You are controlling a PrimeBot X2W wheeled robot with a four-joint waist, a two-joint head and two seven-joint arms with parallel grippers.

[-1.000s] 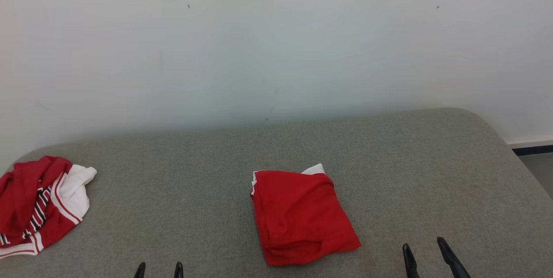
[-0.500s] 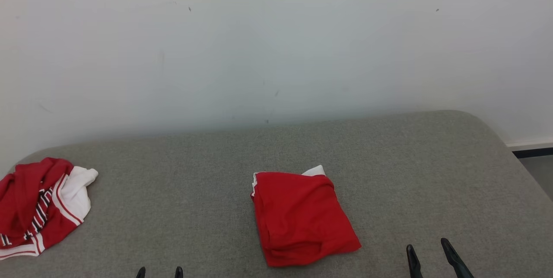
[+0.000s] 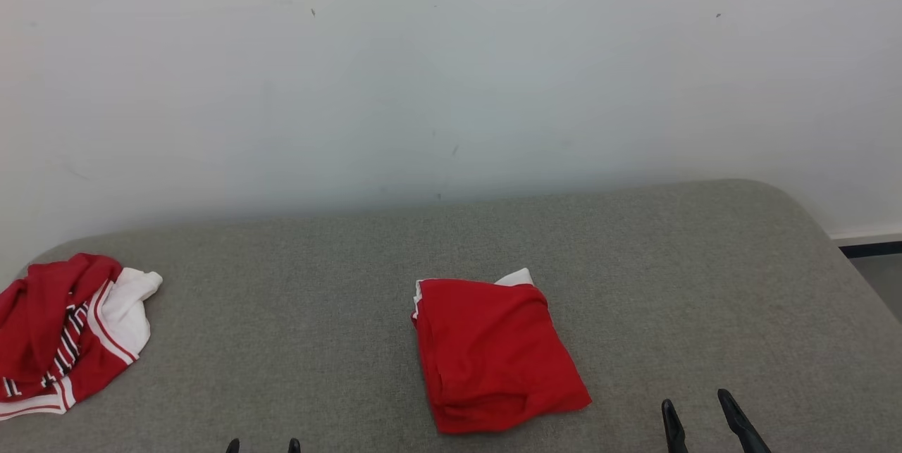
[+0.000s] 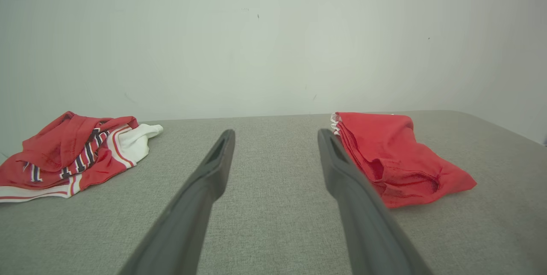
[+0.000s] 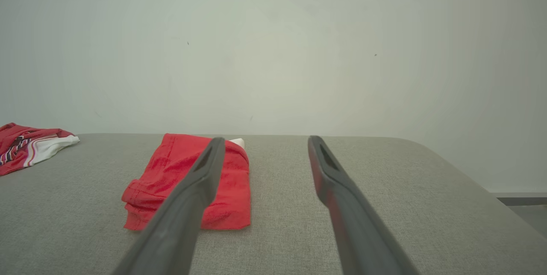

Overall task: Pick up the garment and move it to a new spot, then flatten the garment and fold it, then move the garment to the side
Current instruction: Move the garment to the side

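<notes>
A folded red garment [image 3: 497, 354] with a white edge lies on the grey padded surface [image 3: 634, 277], a little right of centre. In the left wrist view the garment [image 4: 395, 159] lies to the right of the fingers; in the right wrist view the garment [image 5: 188, 181] lies to the left, partly behind one finger. My left gripper [image 3: 263, 445] is at the bottom edge, left of the garment, open and empty. My right gripper [image 3: 699, 412] is at the lower right, also open and empty. Both stand apart from the garment.
A crumpled red, white and striped garment [image 3: 67, 333] lies at the surface's far left edge. A white wall [image 3: 451, 72] rises behind the surface. The surface's rounded right corner drops to the floor [image 3: 877, 273].
The left gripper's fingertips have sunk lower toward the bottom edge of the head view. The folded garment lies where it was.
</notes>
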